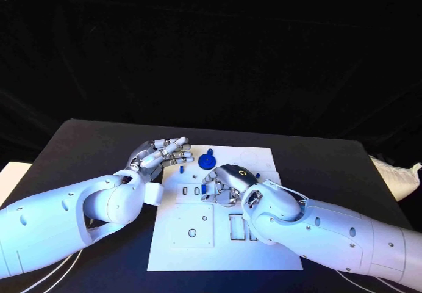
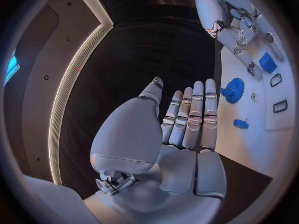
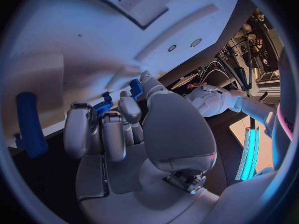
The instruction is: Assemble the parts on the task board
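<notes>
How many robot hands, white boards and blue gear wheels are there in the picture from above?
Robot hands: 2, the left hand and the right hand
White task board: 1
Blue gear wheel: 1
Total: 4

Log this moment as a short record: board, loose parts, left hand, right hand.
board: white task board flat on the black table
loose parts: blue gear on the board's far end; small blue piece lying near it
left hand: left hand at the board's far left edge, fingers straight and together, holding nothing
right hand: right hand low over the board's middle, fingers curled downward; whether it holds a part cannot be told
</notes>
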